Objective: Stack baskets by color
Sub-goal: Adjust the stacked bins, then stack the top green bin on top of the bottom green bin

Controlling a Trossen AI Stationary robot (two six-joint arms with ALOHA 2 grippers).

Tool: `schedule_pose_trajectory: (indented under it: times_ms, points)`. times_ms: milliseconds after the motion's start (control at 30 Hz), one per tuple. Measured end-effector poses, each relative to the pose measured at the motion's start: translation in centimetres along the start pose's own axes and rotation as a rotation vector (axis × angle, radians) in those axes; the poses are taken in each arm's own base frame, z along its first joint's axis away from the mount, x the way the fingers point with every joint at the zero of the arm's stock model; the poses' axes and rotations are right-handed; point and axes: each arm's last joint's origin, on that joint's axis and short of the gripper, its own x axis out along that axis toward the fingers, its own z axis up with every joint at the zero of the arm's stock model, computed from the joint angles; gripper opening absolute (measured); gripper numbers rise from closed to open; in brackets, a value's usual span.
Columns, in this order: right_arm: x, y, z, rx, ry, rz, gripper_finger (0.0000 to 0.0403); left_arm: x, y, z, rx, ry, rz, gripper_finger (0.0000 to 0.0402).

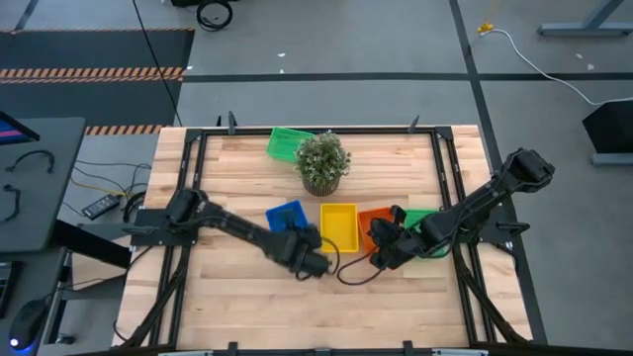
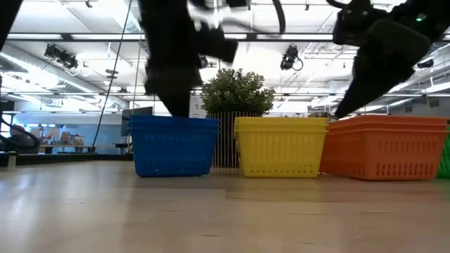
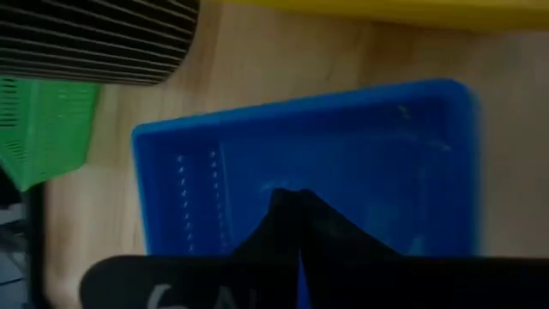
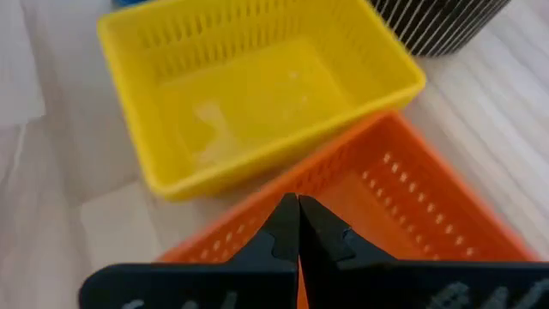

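While both sets of fingers rest pressed together, holding nothing: left fingers (image 1: 315, 263) over blue basket (image 1: 287, 217); yellow basket (image 1: 339, 226) beside it; right fingers (image 1: 381, 259) over orange basket (image 1: 374, 220); green basket (image 1: 420, 220) rightmost; second green basket (image 1: 287, 142) behind plant (image 1: 322, 161) on counter (image 1: 227, 297).

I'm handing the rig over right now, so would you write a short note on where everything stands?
Left gripper: shut, empty, over the blue basket.
Right gripper: shut, empty, over the orange basket.
Baskets: blue, yellow basket, orange and a green basket sit in a row in front of the potted plant; a second green basket lies apart behind the plant.
Done: the blue one looks stacked in the low view; the others I cannot tell.
Left: probably bring the far green basket onto the green one in the row.
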Motion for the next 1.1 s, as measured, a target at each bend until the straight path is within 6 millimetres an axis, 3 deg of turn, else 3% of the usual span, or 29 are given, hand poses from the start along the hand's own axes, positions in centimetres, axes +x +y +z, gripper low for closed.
schedule_pose_trajectory:
  times_ms: [167, 267, 467, 667, 767, 933, 1100]
  points:
    - [-0.4, 0.2, -0.7, 0.012, 0.03, -0.004, 0.0003, 3.4, 0.9, 0.6, -0.036, -0.013, -0.064, 0.0003]
    - [-0.5, 0.2, -0.8, 0.02, 0.03, -0.001, 0.0003, 3.7, 0.8, 1.4, -0.043, -0.076, -0.099, 0.0005]
    - [-1.0, 0.7, -0.9, 0.079, -0.071, -0.026, 0.0003, -0.6, 1.1, 1.9, -0.012, -0.202, -0.117, 0.0003]
    - [-2.1, 2.1, -2.1, 0.062, -0.145, 0.043, 0.0003, -6.4, 3.7, -1.0, -0.09, -0.248, -0.012, 0.0006]
    - [-2.9, 3.2, -2.8, 0.079, -0.211, 0.12, 0.0003, -7.4, 6.1, -2.6, -0.188, -0.174, 0.062, 0.0003]
    - [-4.6, 5.0, -3.1, 0.081, -0.323, 0.25, 0.0003, -4.8, 12.3, -3.3, -0.333, 0.021, 0.21, 0.0004]
    - [-6.2, 6.4, -3.1, 0.052, -0.409, 0.351, 0.0003, 1.6, 18.1, -3.4, -0.399, 0.175, 0.109, 0.0016]
